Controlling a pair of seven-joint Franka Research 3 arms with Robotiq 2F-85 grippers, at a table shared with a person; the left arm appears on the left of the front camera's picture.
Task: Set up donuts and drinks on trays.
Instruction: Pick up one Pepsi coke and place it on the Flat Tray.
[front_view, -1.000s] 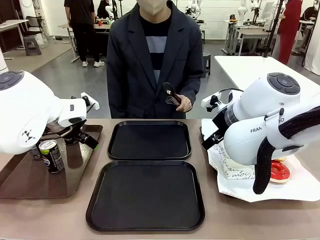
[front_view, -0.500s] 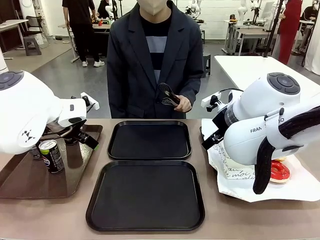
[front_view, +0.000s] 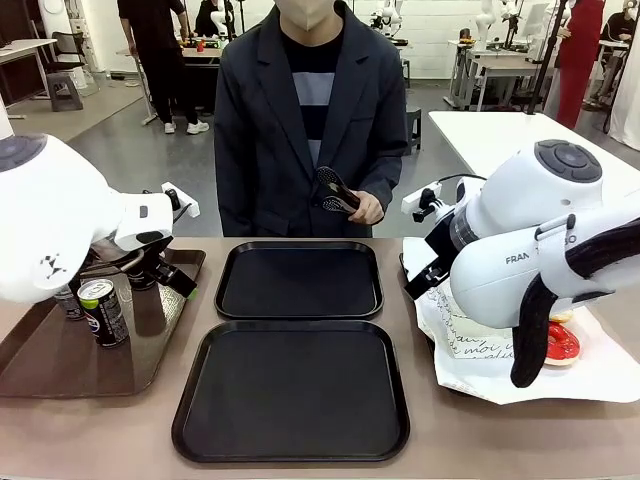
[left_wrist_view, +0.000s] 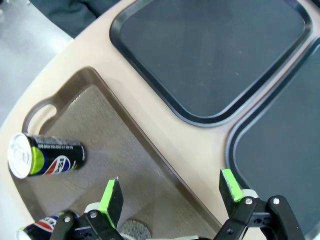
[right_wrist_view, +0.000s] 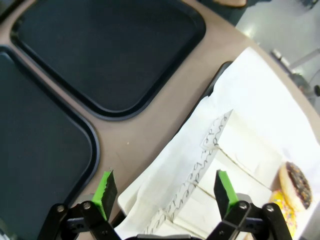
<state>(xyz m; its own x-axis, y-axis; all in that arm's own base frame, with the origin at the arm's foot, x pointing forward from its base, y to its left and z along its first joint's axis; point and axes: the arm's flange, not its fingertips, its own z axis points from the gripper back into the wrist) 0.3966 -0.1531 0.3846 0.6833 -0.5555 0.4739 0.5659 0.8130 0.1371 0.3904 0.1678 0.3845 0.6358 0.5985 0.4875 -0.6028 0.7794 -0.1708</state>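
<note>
Table: a tan top (front_view: 450, 440) shared with a person (front_view: 310, 120), who stands at the far side holding black tongs (front_view: 338, 189).
Trays: the far tray (front_view: 299, 280) and the near tray (front_view: 292, 390) lie one behind the other in the middle, both bare.
Drinks: the cans (front_view: 103, 312) are on the brown tray (front_view: 50, 375) at the robot's left. One stands upright in front, and another is just behind it, partly hidden by the arm.
Donuts: the donuts (right_wrist_view: 296, 184) lie on white paper (right_wrist_view: 260, 100) at the robot's right, next to lettered sleeves (right_wrist_view: 220, 165), well apart from both black trays.
Left gripper: the left gripper (left_wrist_view: 170, 190) has its jaws spread wide with nothing between them. It hangs over the brown tray's inner edge, near the cans but not touching them.
Right gripper: the right gripper (right_wrist_view: 165, 187) is also spread wide and empty, above the paper's edge just beside the black trays.
Change: very little in the last second. The left arm has drawn slightly toward its own side, the right arm has barely moved, and the tongs have stayed at about the same height. No can or donut has moved.
Meaning: the setup looks not yet begun. Each arm seems poised over its own supply, so a first pick likely comes next.
</note>
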